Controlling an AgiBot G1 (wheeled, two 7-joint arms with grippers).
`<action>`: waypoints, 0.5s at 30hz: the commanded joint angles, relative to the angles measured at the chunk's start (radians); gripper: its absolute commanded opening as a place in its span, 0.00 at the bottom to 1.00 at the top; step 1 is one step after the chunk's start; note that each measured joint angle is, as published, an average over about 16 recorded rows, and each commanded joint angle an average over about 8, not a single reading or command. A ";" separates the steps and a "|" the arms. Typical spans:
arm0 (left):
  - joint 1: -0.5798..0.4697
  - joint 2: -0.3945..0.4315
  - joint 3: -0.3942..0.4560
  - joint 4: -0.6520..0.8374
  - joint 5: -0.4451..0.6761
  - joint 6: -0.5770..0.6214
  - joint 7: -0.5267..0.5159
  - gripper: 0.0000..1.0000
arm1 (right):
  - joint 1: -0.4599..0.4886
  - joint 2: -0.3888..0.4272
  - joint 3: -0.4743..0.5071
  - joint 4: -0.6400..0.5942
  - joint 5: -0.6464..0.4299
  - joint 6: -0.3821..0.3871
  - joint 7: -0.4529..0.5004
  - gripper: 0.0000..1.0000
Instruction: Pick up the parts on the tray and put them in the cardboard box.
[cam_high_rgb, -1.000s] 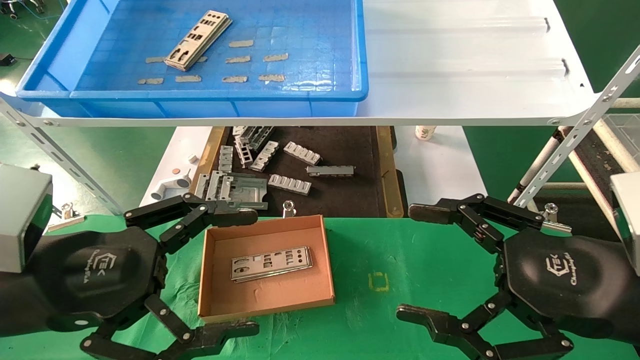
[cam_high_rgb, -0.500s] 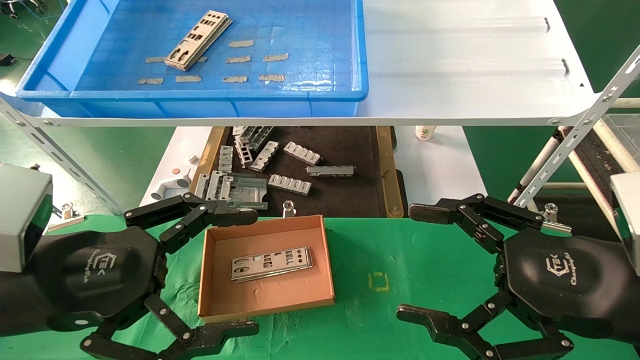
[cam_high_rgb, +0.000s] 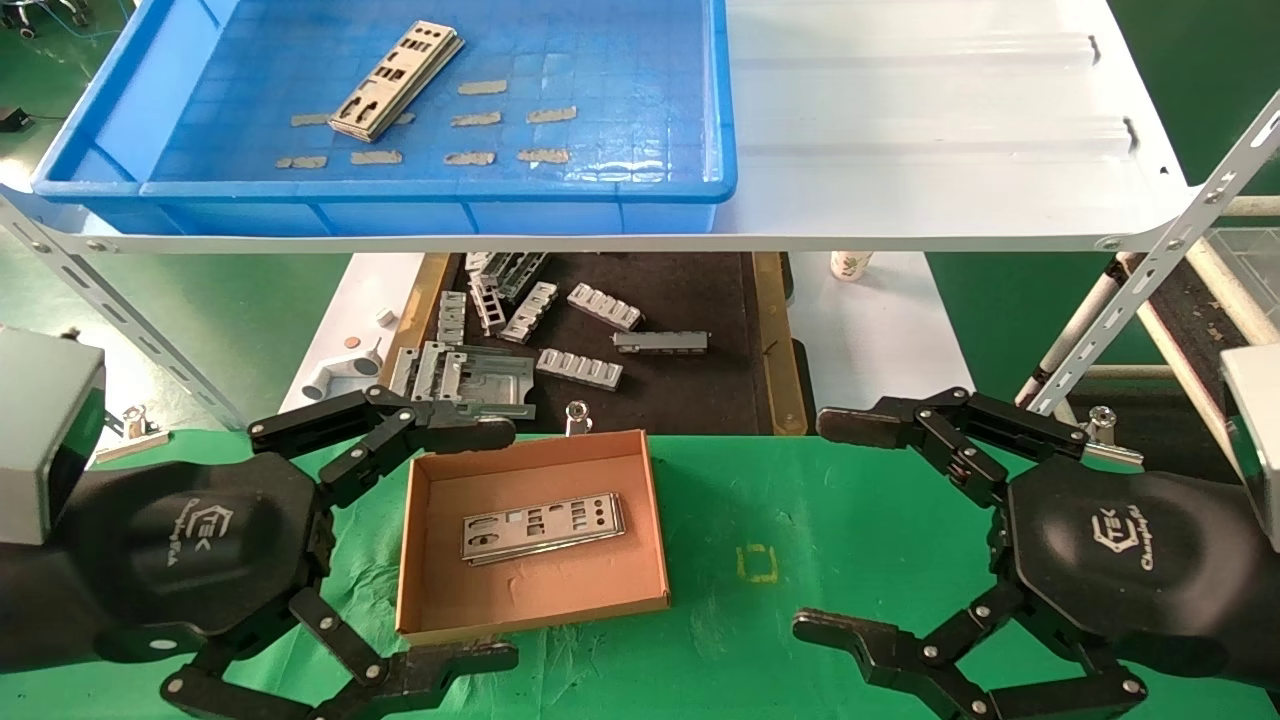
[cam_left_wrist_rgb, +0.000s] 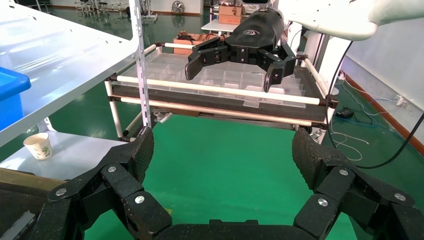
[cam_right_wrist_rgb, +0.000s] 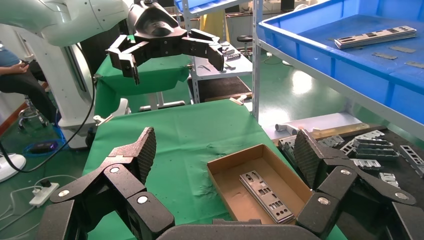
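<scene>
Nearest the robot, both grippers hang low over the green bench, one on either side of the cardboard box (cam_high_rgb: 533, 533): the left gripper (cam_high_rgb: 430, 545) sits just left of the box with its jaws spread wide and empty, one finger reaching past the box's far left corner and the other past its near left corner, while the right gripper (cam_high_rgb: 840, 528) hangs well to the right of the box, jaws likewise spread and holding nothing. Inside the box lies a small stack of silver plates (cam_high_rgb: 543, 527), flat on the floor, its long axis running roughly across the box from left to right with a slight tilt. Beyond the box, at a lower level, a black-floored tray (cam_high_rgb: 700, 385) holds a scatter of grey ribbed brackets (cam_high_rgb: 580, 368), which are no part of the job. Farther still from the box, up on the white shelf (cam_high_rgb: 930, 150), stands the blue tray (cam_high_rgb: 640, 190), and in its far left part rests what looks like a small stack of the remaining parts (cam_high_rgb: 397, 80), long axis running diagonally, near-left to far-right. That stack lies up and away, to the left of the box, so the left gripper looks the nearer arm for the next reach; it would probably need to rise clear of the shelf edge and turn to close across the plates' short width.
</scene>
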 joint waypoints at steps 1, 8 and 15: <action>0.000 0.000 0.000 0.000 0.000 0.000 0.000 1.00 | 0.000 0.000 0.000 0.000 0.000 0.000 0.000 1.00; 0.000 0.000 0.000 0.000 0.000 0.000 0.000 1.00 | 0.000 0.000 0.000 0.000 0.000 0.000 0.000 1.00; 0.000 0.000 0.000 0.000 0.000 0.000 0.000 1.00 | 0.000 0.000 0.000 0.000 0.000 0.000 0.000 1.00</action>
